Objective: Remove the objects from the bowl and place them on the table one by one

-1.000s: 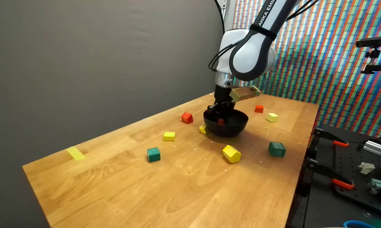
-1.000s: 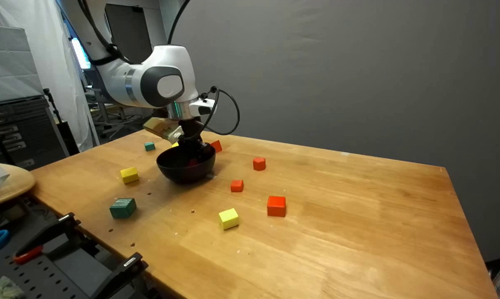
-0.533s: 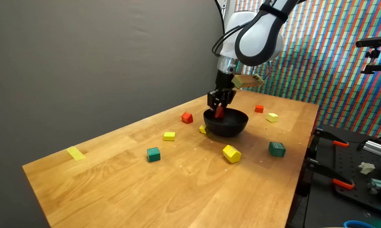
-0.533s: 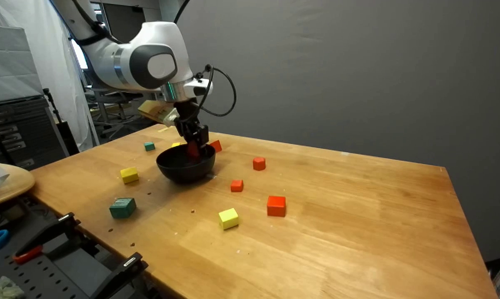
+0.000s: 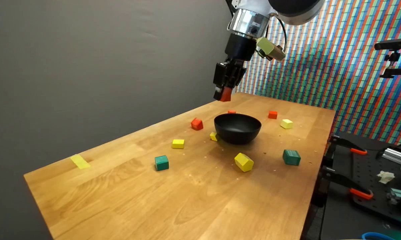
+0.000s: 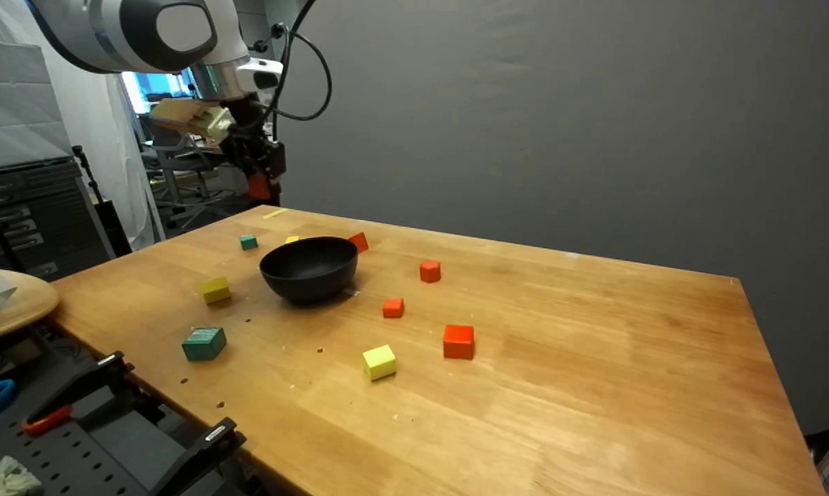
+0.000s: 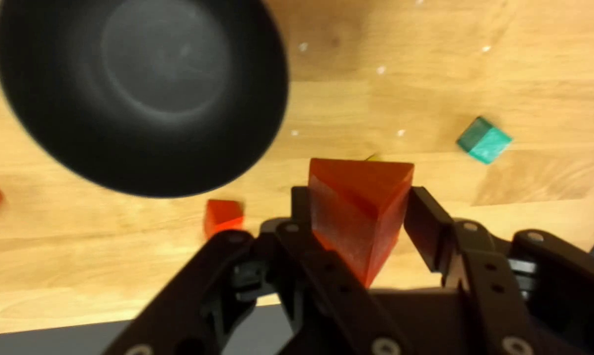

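My gripper [image 7: 360, 209] is shut on a red block [image 7: 356, 222], held corner-down between the two fingers. In an exterior view, this red block [image 5: 226, 95] hangs in the air behind and above the black bowl [image 5: 237, 134]. The bowl [image 7: 265, 113] lies to one side of the gripper in the wrist view, its floor showing no block. On the wooden table [image 5: 187, 200] several other blocks are spread around the bowl, among them a yellow block [image 5: 243, 162], a green block [image 5: 161, 163], a red block [image 6: 458, 342] and a yellow block [image 6: 379, 362].
Close to the bowl stand a small yellow block [image 5: 213, 136] and a red block [image 5: 197, 124]. Flat yellow tape [image 5: 80, 161] sticks near a table corner. Black clamps [image 6: 201, 451] grip the table's edge beside a perforated plate. A grey wall [image 6: 559, 138] runs behind.
My gripper has risen out of the bowl with the red block and swung away from it, tilting somewhat. The bowl and the blocks on the table have stayed put.
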